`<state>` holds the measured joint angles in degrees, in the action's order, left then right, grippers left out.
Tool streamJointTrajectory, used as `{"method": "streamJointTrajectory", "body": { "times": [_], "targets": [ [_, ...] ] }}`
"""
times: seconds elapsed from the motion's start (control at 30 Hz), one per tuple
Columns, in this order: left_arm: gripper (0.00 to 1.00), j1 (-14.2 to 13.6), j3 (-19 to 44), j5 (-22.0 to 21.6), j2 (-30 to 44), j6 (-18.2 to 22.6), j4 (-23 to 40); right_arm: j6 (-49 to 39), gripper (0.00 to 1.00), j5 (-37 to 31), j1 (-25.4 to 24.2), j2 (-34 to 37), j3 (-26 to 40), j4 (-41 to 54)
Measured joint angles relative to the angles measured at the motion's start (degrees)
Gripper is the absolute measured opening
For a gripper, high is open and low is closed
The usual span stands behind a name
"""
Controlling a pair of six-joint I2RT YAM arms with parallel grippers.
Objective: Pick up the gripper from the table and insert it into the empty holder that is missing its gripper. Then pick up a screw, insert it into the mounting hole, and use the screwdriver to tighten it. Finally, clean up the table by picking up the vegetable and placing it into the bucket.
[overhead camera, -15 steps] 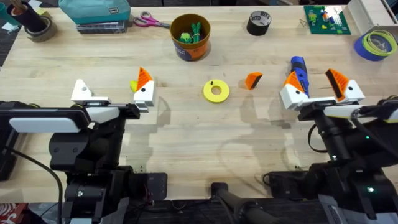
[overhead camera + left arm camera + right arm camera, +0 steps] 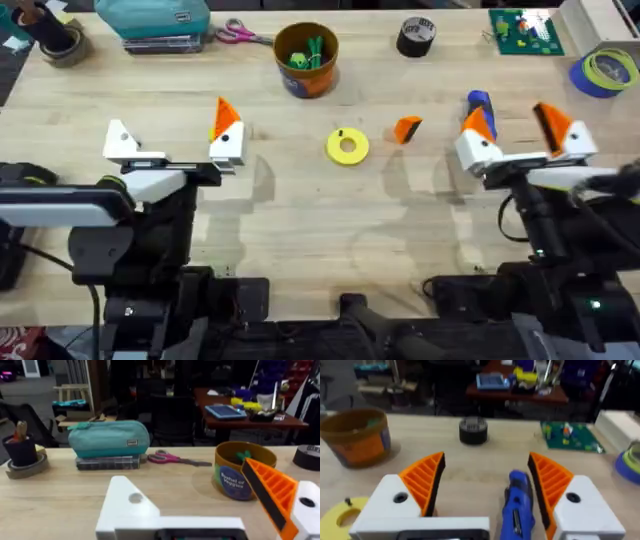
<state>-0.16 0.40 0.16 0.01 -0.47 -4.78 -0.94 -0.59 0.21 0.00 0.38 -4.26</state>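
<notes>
Orange wedge gripper [image 2: 407,129] lies loose on the bench [image 2: 300,220], just right of the yellow ring disc [image 2: 347,146] and between the two arms, touched by nothing. The left gripper [image 2: 172,140] has its fingers spread wide and holds nothing; one finger is a bare white holder [image 2: 120,140] with no pad, the other carries an orange ribbed pad [image 2: 226,120]. In the left wrist view the bare white holder [image 2: 127,505] and the padded finger [image 2: 272,492] stand well apart, with the bucket [image 2: 240,470] beyond them. The right gripper [image 2: 525,135] is also wide open and empty, both fingers padded. The blue screwdriver [image 2: 519,505] lies on the bench between those fingers, touching neither. The bucket [image 2: 306,58] stands at the far middle of the bench.
</notes>
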Motion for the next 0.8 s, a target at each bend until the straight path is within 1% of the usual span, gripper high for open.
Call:
{"method": "streamJointTrajectory", "body": {
  "times": [0.07, 0.1, 0.2, 0.3, 0.37, 0.47, 0.53, 0.67, 0.8],
  "targets": [
    [0.986, 0.0, 0.6, 0.0, 0.0, 0.0, 0.5, -0.4, 0.996, 0.0, 0.0, 0.0, 0.3, -2.9],
    [0.986, 0.0, 1.3, 0.0, 0.0, 0.0, 1.7, -0.5, 0.996, 0.0, 0.0, 0.0, 0.8, -3.2],
    [0.986, 0.0, 5.9, 0.0, 0.4, 0.0, 8.2, -0.7, 0.996, 0.0, 0.0, 0.0, 4.3, -2.3],
    [0.986, 0.0, 13.5, -0.1, 2.6, 0.0, 15.0, -0.8, 0.996, 0.0, 0.0, 0.5, 11.0, 0.4],
    [0.985, 0.0, 19.9, -0.7, 5.8, 0.0, 20.2, -0.8, 0.996, 0.0, 0.0, 1.7, 17.0, 4.6],
    [0.986, 0.0, 29.9, -1.5, 13.2, 0.0, 27.9, -0.8, 0.996, 0.0, 0.0, 5.4, 26.2, 12.6],
    [0.986, 0.0, 36.0, -1.7, 18.8, 0.0, 32.6, -0.8, 0.996, 0.0, 0.0, 9.2, 32.4, 19.0],
    [0.986, 0.0, 48.4, -1.7, 31.9, 0.0, 43.5, -0.8, 0.995, 0.1, 0.0, 18.9, 44.1, 32.2],
    [0.986, 0.0, 58.9, -1.7, 44.4, 0.0, 53.5, -0.8, 0.995, 0.1, 0.0, 29.7, 53.5, 44.5]
  ]
}}
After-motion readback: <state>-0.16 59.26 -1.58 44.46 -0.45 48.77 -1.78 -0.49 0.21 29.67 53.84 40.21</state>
